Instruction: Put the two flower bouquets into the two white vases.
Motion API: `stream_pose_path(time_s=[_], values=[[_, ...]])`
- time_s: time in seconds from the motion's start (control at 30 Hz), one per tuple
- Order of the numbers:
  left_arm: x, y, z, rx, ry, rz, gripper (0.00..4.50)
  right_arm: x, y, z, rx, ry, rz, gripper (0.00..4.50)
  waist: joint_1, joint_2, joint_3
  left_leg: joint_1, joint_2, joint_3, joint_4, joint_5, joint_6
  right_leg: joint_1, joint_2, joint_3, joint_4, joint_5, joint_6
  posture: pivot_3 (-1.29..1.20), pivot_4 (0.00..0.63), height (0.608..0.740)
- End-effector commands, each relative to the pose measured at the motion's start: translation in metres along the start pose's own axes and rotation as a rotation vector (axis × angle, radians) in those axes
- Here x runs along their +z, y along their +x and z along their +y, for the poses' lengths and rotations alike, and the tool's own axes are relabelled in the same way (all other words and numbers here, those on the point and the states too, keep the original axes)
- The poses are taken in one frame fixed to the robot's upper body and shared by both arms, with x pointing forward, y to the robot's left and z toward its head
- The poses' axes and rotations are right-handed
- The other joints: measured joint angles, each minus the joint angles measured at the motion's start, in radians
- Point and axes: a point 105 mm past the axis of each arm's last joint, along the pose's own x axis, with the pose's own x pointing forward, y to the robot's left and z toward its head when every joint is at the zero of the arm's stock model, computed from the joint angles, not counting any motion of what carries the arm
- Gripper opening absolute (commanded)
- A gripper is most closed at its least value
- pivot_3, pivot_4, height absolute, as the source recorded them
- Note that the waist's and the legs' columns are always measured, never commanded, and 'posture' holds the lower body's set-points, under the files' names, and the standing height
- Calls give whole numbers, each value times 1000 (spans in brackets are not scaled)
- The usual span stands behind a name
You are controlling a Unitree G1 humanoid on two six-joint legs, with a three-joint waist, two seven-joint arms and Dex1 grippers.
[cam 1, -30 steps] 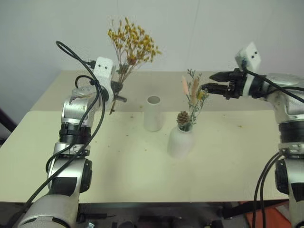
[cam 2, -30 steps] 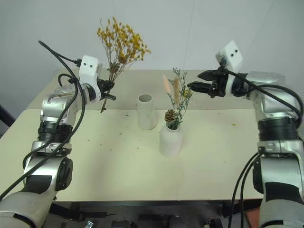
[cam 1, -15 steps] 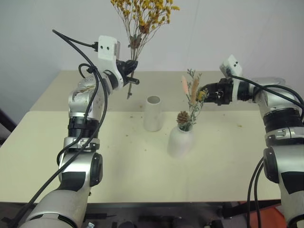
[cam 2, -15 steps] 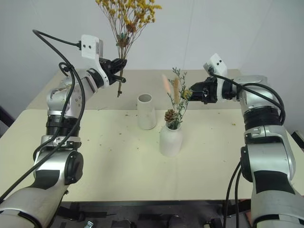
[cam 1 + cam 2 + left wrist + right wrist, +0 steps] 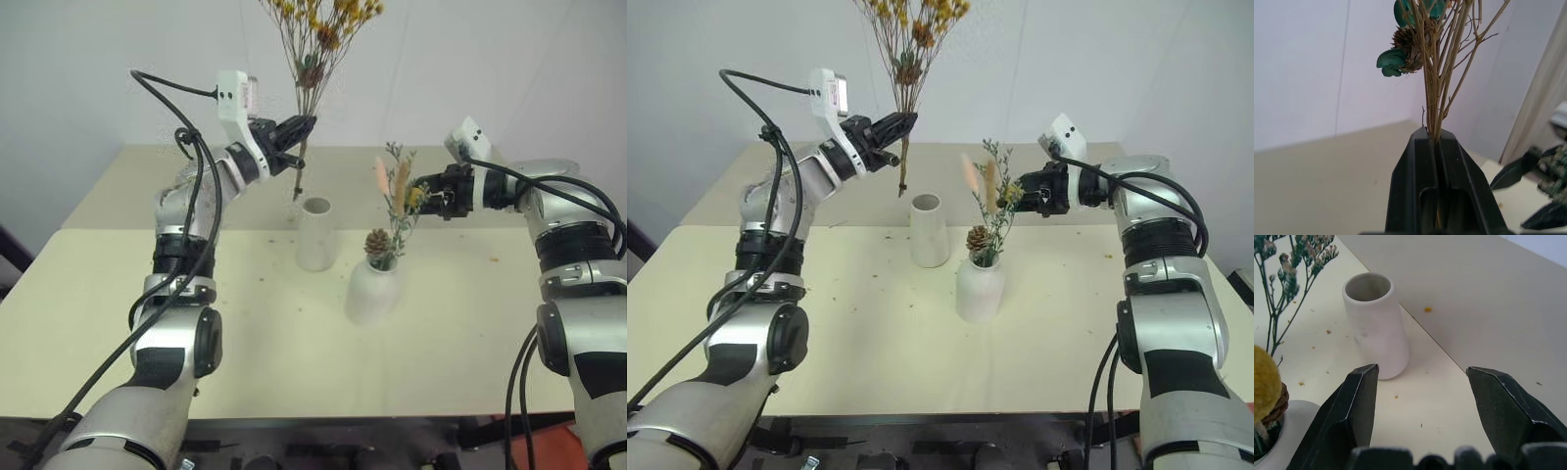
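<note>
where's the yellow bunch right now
The yellow bunch is held upright by its stems in the left claw, stem ends hanging just above and left of the empty tall vase.

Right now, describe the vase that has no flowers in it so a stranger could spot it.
On the cream table, near its middle, stand two white vases. The empty one is the tall straight cylinder with an open mouth; its neighbour, the rounded vase, already holds a green sprig bunch.

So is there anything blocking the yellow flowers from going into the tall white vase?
Nothing visible does. The left tool holds the yellow bunch by its stems, their tips hanging just above and left of the tall vase, whose mouth is open and empty. The green sprig bunch stands apart in the round vase.
</note>
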Motion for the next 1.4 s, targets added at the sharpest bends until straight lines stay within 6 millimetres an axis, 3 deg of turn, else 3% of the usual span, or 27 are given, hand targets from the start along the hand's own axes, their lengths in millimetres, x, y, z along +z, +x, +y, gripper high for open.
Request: stream_pose_path(time_s=[0.03,0.5,0.97,1.4], values=[[11,1,-3,-18,32,-99,20,16,-6,1,-3,-51,-47,3462,0,0,0,0,0,0,0,0,0,0,0,0,0,0,0,0,150,740],[-33,1,6,100,66,-128,20,13,-10,2,-9,-44,-53,3462,1,0,0,0,0,0,0,0,0,0,0,0,0,0,0,0,150,740],[-40,8,-3,80,43,-145,20,12,-11,5,-11,-38,-61,3462,2,0,0,0,-1,0,0,0,0,0,0,0,0,0,0,0,150,740],[-25,10,-9,19,1,-164,20,11,-10,5,-16,-33,-64,3462,1,0,0,0,-1,0,0,0,0,0,0,0,0,0,0,0,150,740]])
